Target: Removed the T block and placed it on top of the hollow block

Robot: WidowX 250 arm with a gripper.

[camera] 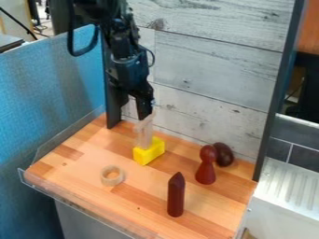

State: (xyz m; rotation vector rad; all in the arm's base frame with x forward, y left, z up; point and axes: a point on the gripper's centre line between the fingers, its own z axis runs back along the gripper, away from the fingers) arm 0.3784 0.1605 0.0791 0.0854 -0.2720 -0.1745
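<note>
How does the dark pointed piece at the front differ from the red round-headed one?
The pointed piece tapers to a tip, while the round-headed piece ends in a ball. The pointed piece has a straight body; the round-headed piece narrows below its head, then flares. The pointed piece looks darker than the round-headed one. Both stand upright.

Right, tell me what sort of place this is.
Likely a robot test bench: a black robot arm over a butcher-block wooden tabletop, with a yellow block and a dark red pointed peg on it.
</note>
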